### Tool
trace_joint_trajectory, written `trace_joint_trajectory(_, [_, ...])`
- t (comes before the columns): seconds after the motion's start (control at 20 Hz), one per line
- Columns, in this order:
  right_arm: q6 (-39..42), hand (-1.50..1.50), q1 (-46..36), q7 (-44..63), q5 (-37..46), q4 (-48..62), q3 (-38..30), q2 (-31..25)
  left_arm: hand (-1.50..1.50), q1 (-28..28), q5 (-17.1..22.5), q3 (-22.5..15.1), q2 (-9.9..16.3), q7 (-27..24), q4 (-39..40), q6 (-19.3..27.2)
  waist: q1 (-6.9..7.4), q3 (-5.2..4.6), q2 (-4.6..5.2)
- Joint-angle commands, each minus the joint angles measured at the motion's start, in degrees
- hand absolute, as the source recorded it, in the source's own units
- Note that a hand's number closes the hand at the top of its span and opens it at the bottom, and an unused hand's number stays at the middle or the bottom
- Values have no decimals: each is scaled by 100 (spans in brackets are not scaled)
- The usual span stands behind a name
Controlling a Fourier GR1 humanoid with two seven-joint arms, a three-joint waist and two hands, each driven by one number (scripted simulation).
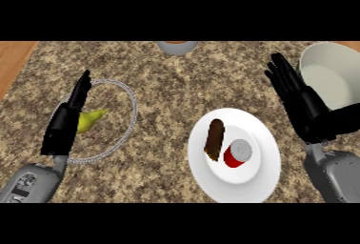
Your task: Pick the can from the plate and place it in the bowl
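Right hand hangs open, holding nothing, between plate and bowl.
Red can stands on the plate beside a brown item.

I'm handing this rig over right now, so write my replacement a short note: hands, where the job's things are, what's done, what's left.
Left hand: open, fingers straight, over the clear plate holding a yellow-green fruit.
Right hand: open, holding nothing, between the white plate and the bowl.
Red can: on the white plate beside a brown food item.
Bowl: at the counter's far right, nothing visible inside.
Done: nothing yet.
Left: grasp the can, lift it, place it in the bowl.
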Motion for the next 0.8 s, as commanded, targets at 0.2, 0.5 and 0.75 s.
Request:
trace_joint_trajectory(0.2, [-2388, 150, 718, 785, 1989, -164, -150, -313, 0, 455, 911, -77, -682, 216, -44, -368, -532, -229, -63])
trace_joint_trajectory(0.5, [-4239, -150, 1778, 1181, 3295, 107, -403, -193, 0, 697, 1479, -49, -993, 364, -190, -574, -764, -237, -87])
trace_joint_trajectory(0.75, [-4518, -150, 2209, 1902, 4879, -171, 839, 179, 0, 627, 1592, -249, -1096, 483, -287, -801, -367, -232, -12])
